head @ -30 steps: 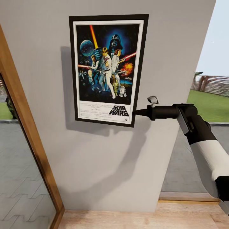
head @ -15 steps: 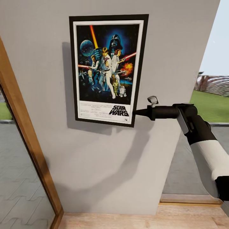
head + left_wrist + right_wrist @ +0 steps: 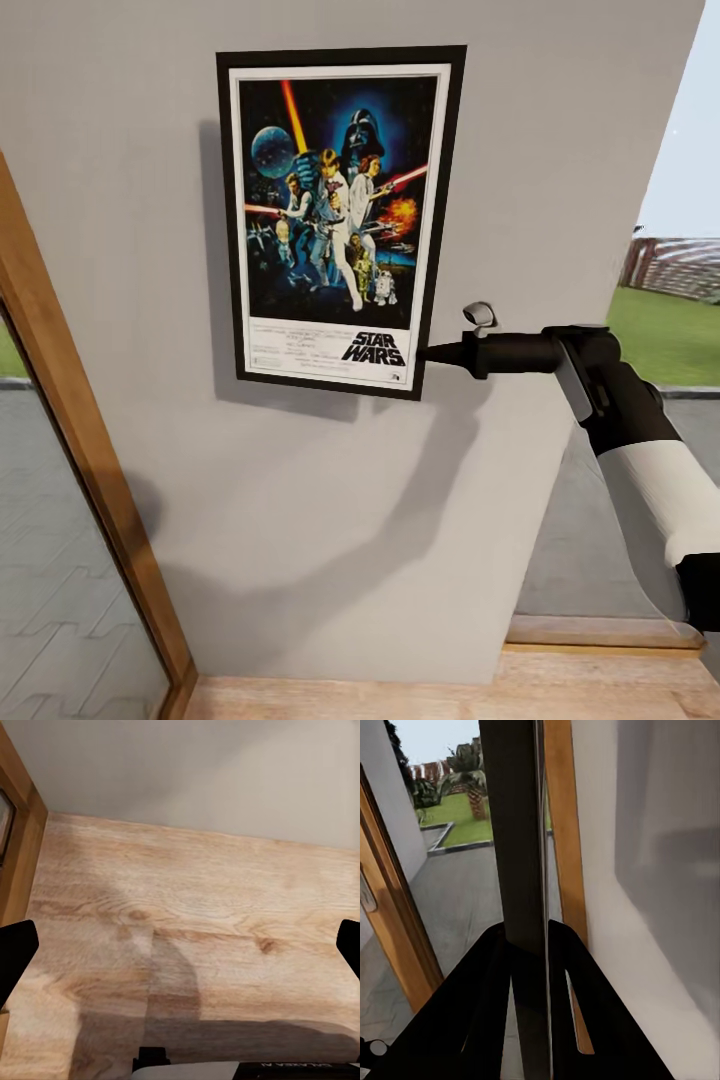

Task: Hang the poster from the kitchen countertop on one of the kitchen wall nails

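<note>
Head view: the poster (image 3: 340, 220) is seen upright in the upper centre of the frame, against an off-white wall (image 3: 330, 520), with its shadow cast to the left and below it. The right end effector (image 3: 428, 352) is reached in from the right of the frame and is closed on the lower right edge of the poster's black frame, near the bottom corner. The black-and-white right arm (image 3: 640, 450) runs down to the lower right corner. A wooden door frame (image 3: 80, 450) slants along the left edge, paving is seen through the glass beside it, and a strip of wooden floor (image 3: 450, 695) lies along the bottom. Grass and sky are seen at the right edge.

In the right wrist view, the poster (image 3: 521, 832) is seen edge-on, pinched between the two dark fingers (image 3: 487, 1005).

In the left wrist view, the left end effector's fingertips (image 3: 16, 952) are seen at opposite edges of the frame, spread wide over the wooden floor (image 3: 195, 907), with nothing held between them.
</note>
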Tool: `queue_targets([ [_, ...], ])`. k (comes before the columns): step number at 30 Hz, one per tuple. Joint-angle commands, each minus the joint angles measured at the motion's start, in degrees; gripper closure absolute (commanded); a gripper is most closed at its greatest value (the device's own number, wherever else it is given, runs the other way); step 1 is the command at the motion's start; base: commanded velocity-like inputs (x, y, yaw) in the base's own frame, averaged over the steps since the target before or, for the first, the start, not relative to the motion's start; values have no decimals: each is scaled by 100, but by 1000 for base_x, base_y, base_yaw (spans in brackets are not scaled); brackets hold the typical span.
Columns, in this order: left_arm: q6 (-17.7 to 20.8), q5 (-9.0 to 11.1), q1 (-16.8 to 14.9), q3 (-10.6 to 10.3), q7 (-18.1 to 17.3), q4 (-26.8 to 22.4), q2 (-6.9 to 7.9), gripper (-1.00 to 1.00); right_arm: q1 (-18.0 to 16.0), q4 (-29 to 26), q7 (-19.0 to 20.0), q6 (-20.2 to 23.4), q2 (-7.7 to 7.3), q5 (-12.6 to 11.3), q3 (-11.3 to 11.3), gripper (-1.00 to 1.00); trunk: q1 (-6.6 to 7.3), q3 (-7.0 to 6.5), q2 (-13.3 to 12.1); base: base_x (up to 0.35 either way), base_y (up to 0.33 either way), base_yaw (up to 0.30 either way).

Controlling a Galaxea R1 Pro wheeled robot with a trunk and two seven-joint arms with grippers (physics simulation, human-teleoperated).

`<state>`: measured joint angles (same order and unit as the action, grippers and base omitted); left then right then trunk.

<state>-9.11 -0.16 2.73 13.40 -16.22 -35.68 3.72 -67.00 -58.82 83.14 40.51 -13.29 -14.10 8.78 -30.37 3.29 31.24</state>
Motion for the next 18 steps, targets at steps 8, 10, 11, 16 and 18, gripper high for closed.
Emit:
queue_targets([
  [8, -3, -2, -1, 23, -39, -9, -3, -100, -6, 2, 0, 78, -7, -49, 11, 100, -3, 10, 10, 107, 0, 0],
  [10, -3, -2, -1, 23, -39, -9, -3, -100, -6, 2, 0, 79, -9, -49, 10, 100, -3, 10, 10, 29, 0, 0],
  [11, -3, -2, -1, 23, -41, -9, -3, -100, -6, 2, 0, 78, -8, -49, 10, 100, -3, 10, 10, 17, 0, 0],
  [16, -3, -2, -1, 23, -39, -9, -3, -100, -6, 2, 6, 80, -14, -49, 8, 100, -3, 10, 10, 7, 0, 0],
  [18, -3, -2, -1, 23, -39, -9, -3, -100, -6, 2, 7, 77, -15, -49, 9, 100, -3, 10, 10, 0, 0, 0],
])
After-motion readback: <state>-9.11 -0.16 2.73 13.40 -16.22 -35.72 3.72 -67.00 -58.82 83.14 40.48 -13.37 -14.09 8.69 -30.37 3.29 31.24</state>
